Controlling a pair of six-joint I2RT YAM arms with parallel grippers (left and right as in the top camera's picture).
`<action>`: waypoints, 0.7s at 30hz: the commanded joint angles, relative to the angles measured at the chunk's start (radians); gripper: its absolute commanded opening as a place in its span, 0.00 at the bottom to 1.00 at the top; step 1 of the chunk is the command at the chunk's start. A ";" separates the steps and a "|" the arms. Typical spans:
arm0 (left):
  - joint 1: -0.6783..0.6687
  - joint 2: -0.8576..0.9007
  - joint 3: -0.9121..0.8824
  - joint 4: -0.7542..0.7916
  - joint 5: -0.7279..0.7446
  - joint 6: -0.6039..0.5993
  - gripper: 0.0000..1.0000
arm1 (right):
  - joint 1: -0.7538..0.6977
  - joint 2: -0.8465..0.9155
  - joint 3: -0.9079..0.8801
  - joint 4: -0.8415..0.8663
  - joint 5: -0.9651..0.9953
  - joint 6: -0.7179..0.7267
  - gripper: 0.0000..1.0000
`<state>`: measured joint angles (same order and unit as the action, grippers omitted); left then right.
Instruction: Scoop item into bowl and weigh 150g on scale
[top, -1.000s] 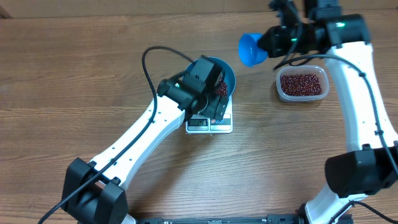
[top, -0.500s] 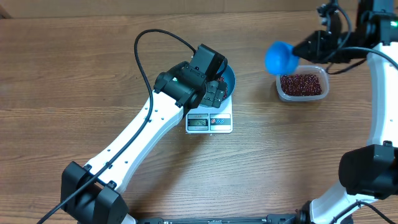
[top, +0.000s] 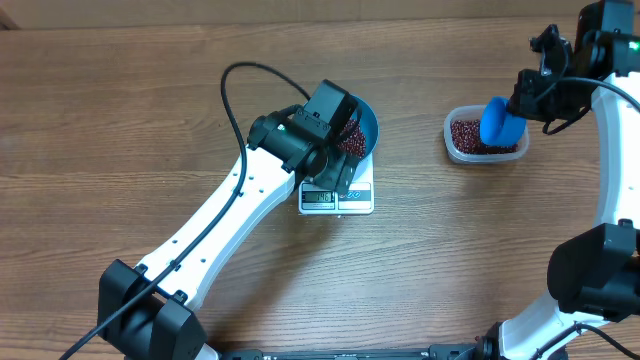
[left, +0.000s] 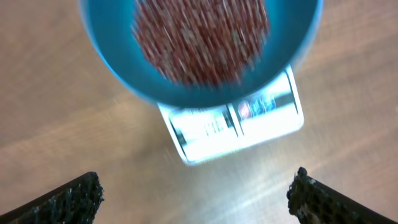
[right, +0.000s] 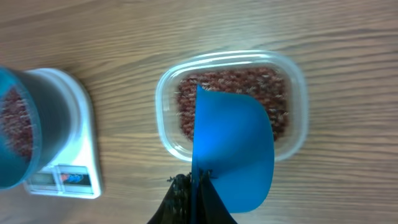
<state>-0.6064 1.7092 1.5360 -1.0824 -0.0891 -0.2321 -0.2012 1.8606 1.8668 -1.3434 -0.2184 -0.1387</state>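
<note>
One scoop (top: 497, 120), clenched in the right pincer (right: 193, 190), seemingly points lengthwise across the tub (top: 455, 137); left pincer (left: 196, 196) gapes above the bowl (top: 371, 124).

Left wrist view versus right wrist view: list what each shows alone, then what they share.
Left wrist only: the left gripper, open. Right wrist only: the clear tub of beans and the blue scoop, held over it by the shut right gripper. Both: the blue bowl of beans on the white scale, and the wooden table.

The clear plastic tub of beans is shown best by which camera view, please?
Right wrist: the clear plastic tub appears large and close, a blue plastic scoop covering its middle. Overhead shows it small; left wrist misses it.
</note>
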 joint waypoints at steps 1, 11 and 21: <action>0.004 -0.015 0.021 -0.051 0.144 0.008 1.00 | 0.003 -0.001 -0.039 0.034 0.088 0.013 0.04; -0.024 -0.015 -0.074 -0.045 0.183 0.004 1.00 | 0.003 -0.001 -0.080 0.105 0.087 0.012 0.04; -0.032 -0.019 -0.182 0.005 0.090 -0.131 1.00 | 0.003 -0.001 -0.081 0.105 0.088 0.011 0.04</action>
<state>-0.6361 1.7092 1.3617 -1.0771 0.0444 -0.3042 -0.2012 1.8618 1.7893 -1.2438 -0.1410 -0.1310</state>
